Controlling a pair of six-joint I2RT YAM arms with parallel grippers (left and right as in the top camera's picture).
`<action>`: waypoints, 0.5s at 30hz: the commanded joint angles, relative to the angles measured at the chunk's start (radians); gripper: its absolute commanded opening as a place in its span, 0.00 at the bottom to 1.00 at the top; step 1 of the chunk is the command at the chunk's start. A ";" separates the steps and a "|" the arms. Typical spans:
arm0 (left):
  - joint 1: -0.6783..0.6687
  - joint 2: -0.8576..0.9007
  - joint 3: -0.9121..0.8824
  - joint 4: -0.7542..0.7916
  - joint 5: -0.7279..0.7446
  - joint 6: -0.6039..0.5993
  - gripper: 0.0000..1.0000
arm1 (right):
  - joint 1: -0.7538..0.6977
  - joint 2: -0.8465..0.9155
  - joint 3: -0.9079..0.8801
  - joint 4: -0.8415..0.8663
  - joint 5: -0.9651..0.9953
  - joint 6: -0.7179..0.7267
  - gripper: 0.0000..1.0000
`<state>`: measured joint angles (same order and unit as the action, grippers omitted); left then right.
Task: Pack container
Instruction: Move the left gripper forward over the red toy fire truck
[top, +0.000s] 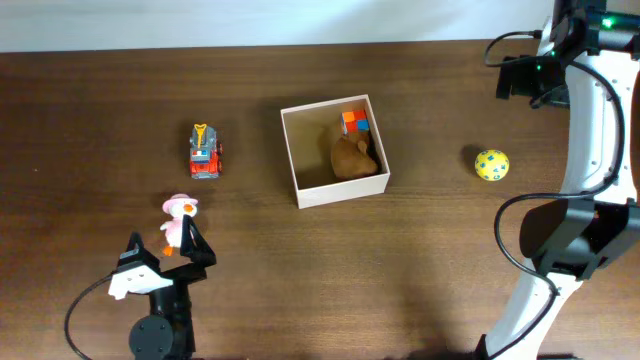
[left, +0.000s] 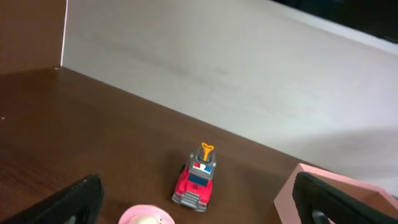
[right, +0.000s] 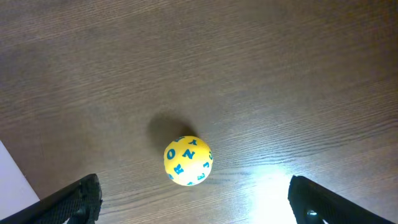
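Packing looks part done, by my reading; two toys lie in the box and three are out on the dark brown wooden tabletop. Toward the near-left corner the left gripper has its fingers spread wide; the small pink-and-white toy figure with a pink hat lies on the tabletop well below them, not pinched. I judge this the pick in hand; the next move calls for tipping the gripper down and lowering it until the pads flank the figure, closing, lifting clear and carrying it right to the box. Farther from the near edge, left of the middle, stands the small red plastic fire truck with a yellow ladder, near the figure but apart from it; a careless descent could nudge it. The container, a square shallow box with thin white walls and a tan inside, sits mid-table, nearer the far edge, a little askew to it; a brown plush lump and a small cube of orange, blue and red fill its right half, so its left half is free. Toward the right edge lies the yellow ball with blue letters, bare wood all round; the right gripper hangs near it, fingers spread and holding nothing.
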<state>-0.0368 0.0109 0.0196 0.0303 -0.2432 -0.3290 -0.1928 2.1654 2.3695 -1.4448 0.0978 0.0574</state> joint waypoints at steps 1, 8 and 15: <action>0.002 -0.004 0.071 -0.047 0.020 0.016 0.99 | 0.003 -0.006 0.023 -0.002 0.016 0.014 0.99; 0.002 0.127 0.466 -0.426 0.011 0.047 0.99 | 0.003 -0.006 0.023 -0.002 0.016 0.014 0.99; 0.002 0.523 0.906 -0.594 0.002 0.189 0.99 | 0.002 -0.006 0.023 -0.002 0.016 0.014 0.99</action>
<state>-0.0368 0.3923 0.8150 -0.5381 -0.2359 -0.2367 -0.1928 2.1654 2.3695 -1.4475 0.0978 0.0574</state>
